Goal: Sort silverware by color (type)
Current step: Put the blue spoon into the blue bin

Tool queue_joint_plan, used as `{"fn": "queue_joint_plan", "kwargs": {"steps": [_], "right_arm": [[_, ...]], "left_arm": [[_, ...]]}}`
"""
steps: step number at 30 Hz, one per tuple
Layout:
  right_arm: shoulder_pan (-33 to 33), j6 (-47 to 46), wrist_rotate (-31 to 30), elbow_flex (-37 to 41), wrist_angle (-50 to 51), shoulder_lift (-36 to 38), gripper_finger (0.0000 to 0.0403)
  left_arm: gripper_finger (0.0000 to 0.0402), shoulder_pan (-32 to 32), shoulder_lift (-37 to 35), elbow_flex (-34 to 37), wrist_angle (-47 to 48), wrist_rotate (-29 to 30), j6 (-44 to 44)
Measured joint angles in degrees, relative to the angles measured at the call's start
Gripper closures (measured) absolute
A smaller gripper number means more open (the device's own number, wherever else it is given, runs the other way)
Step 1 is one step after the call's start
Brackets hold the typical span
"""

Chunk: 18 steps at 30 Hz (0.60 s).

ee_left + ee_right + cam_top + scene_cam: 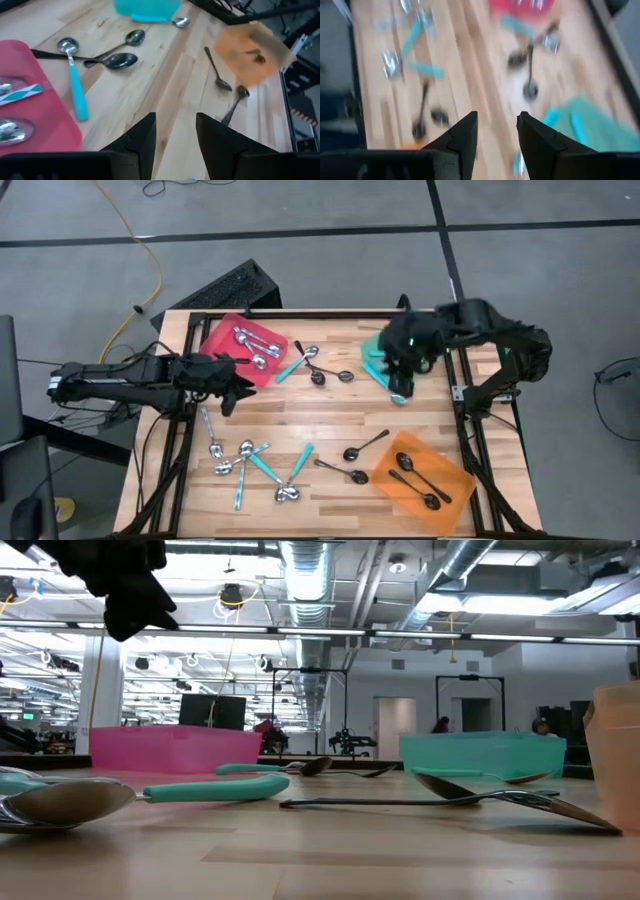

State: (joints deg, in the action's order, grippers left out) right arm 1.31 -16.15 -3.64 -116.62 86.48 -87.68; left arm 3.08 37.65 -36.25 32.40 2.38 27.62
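Note:
The silverware lies about the wooden table. A cluster of silver and teal-handled spoons [250, 465] lies near left. A teal-handled spoon [75, 85] and dark spoons [117, 60] lie beside the red tray [228, 340]. Two black spoons [355, 460] lie by the orange tray [455, 490]. My left gripper [175, 120] hovers open above bare wood, just off the red tray's near side [232, 388]. My right gripper [497, 120] is open and raised over the teal tray [378, 370], with nothing between its fingers.
The red tray holds silver spoons [255, 348] and the orange tray holds black spoons [415, 475]. A teal-handled spoon [165, 21] lies at the teal tray's edge. Bare wood runs across the table's middle [330, 415]. A dark frame borders the table's edges [470, 440].

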Motion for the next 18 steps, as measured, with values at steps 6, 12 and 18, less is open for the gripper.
{"fn": "queue_joint_plan", "kwargs": {"steps": [6, 12, 18], "right_arm": [[8.8, -11.2, -0.3, 12.6, 2.4, 3.5, 0.0243], [18.6, -18.2, -3.3, 23.5, -3.8, 4.5, 0.0243], [23.5, -16.2, -3.7, 30.5, -17.0, 2.3, 0.0243]], "left_arm": [[0.0279, -2.0, 2.9, 0.0, -0.2, -6.9, -5.7], [0.0279, -5.4, 6.5, 0.0, -0.2, -8.8, -12.0], [0.0279, -8.5, 9.0, 0.0, -1.7, -10.5, -12.6]]}}
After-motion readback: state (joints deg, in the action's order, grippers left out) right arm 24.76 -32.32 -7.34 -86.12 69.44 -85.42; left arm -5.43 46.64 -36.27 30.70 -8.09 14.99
